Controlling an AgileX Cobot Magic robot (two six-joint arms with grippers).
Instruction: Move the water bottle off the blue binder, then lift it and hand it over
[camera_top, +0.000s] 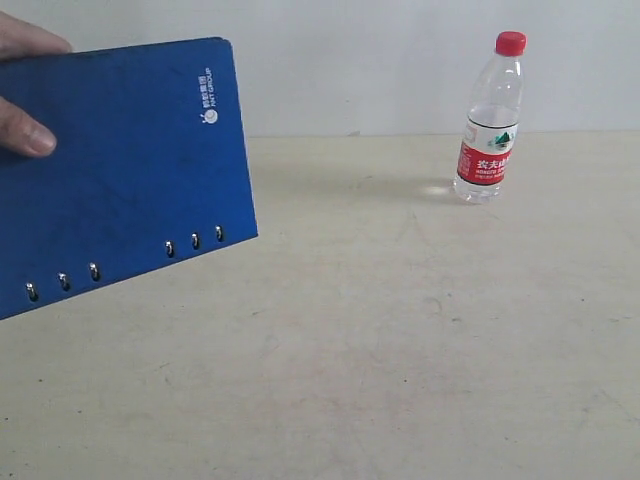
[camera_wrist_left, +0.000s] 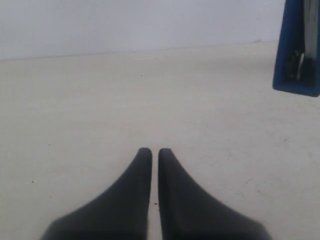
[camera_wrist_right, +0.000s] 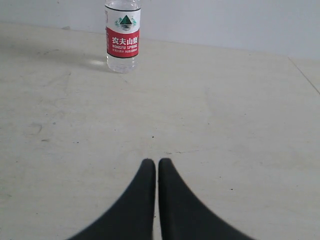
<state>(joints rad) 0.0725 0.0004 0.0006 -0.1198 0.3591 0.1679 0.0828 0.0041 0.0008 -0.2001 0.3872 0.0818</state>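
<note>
1. A wide, pale bench (camera_top: 400, 350) runs up to a plain white wall (camera_top: 380, 60).
2. The water bottle (camera_top: 489, 120) stands upright on the bench, far back on my right side and near the wall. It is clear plastic with a red cap and a red-and-white label.
3. The bottle rests on the bare bench, not on the binder, and is well apart from it.
4. The blue binder (camera_top: 120, 170) is on my left side, tilted. A person's hand (camera_top: 25, 132) grips its upper corner at the edge of the exterior view, thumb on the cover.
5. The cover shows a small white logo near its upper edge and six metal rivets in two groups of three along the lower edge.
6. My left jaws are together, with only a thin slit between the dark tips, and hold nothing. From this wrist, the binder (camera_wrist_left: 295, 50) shows edge-on at the side.
7. My right jaws are together too and hold nothing. The bottle (camera_wrist_right: 122, 37) stands well ahead of them, its cap cut off by the frame.
</note>
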